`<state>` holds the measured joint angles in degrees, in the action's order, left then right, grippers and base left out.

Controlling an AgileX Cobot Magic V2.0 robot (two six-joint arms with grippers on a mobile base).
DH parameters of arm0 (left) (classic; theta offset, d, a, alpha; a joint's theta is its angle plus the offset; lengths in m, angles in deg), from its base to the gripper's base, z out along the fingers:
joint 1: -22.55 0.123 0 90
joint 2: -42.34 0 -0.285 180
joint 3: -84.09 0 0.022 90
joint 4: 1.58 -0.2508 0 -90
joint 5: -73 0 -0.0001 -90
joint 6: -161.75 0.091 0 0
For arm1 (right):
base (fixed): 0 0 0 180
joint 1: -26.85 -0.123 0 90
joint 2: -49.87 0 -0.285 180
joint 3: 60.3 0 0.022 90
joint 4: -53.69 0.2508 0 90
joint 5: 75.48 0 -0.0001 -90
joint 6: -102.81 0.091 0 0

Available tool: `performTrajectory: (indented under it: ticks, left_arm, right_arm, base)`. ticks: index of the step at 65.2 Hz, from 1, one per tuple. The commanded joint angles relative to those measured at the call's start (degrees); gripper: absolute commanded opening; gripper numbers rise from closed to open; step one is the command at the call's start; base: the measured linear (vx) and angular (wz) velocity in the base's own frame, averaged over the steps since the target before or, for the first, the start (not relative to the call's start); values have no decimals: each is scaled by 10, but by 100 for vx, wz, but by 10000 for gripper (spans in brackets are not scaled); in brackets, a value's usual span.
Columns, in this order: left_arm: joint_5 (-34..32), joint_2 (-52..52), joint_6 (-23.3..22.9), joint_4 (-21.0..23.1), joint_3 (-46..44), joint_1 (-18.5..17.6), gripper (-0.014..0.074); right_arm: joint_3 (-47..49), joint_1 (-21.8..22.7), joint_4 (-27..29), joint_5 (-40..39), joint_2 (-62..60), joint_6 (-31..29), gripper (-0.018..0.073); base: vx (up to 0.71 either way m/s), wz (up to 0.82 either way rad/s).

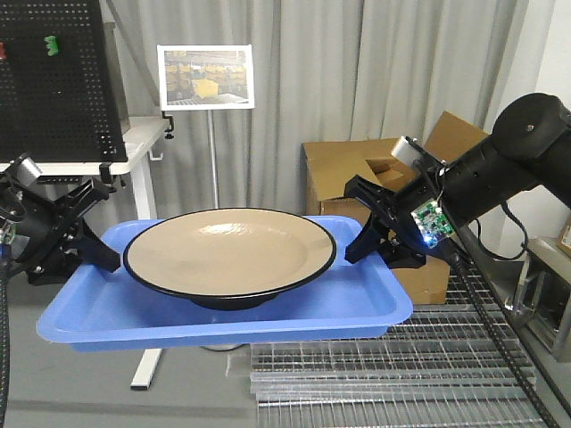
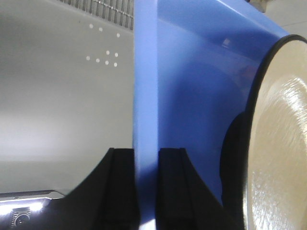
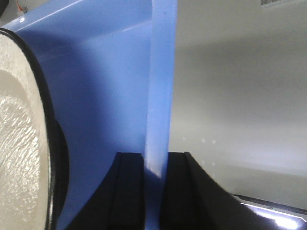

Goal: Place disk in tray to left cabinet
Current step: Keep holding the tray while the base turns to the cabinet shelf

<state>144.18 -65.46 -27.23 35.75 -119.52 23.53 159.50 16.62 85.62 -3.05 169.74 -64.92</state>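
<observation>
A wire rack [image 1: 384, 374] lies low at the right, and above and in front of it, nearest the camera, the tray [image 1: 357, 308] hangs in the air, level, carried by its 2 short ends. On the tray's floor, roughly centred, sits the disk [image 1: 230, 251], upright on its dark foot and touching nothing else. I judge the load awkward rather than heavy. The tray is thin plastic that likely flexes under so wide a plate. The disk's glossy glaze and small foot would let it slide toward whichever end dips, and a fall could well break it. Taking hold at the rims of both short ends looks the right grip, since it leaves the disk untouched and the load balanced. At the left end the left tool [image 2: 146, 160] is clenched on the raised rim, 1 finger inside and 1 outside. At the right end the right tool [image 3: 156, 160] pinches the opposite rim likewise. Farther off stand cardboard boxes [image 1: 348, 165], a pegboard [image 1: 58, 80] and a grey curtain [image 1: 401, 62]; the left cabinet is not visible.
</observation>
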Motion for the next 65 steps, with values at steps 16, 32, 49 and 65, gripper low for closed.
performTrajectory:
  ticks: [16,32,49,65]
  left_arm:
    - [-11,32,-1,98,-22,-13,0]
    - [-11,32,-1,96,-22,-13,0]
    - [-11,32,-1,96,-22,-13,0]
    - [-11,32,-1,96,-22,-13,0]
  right_arm:
    - [22,-12,88,5,-37,-5,-4]
    - [22,-12,88,5,-37,-5,-4]
    - [22,-12,88,4,-37,-5,-4]
    - [22,-12,88,4,-37,-5,-4]
  base:
    - [42,-11]
    - [34,-32]
    - [27,-58]
    - [21,-76]
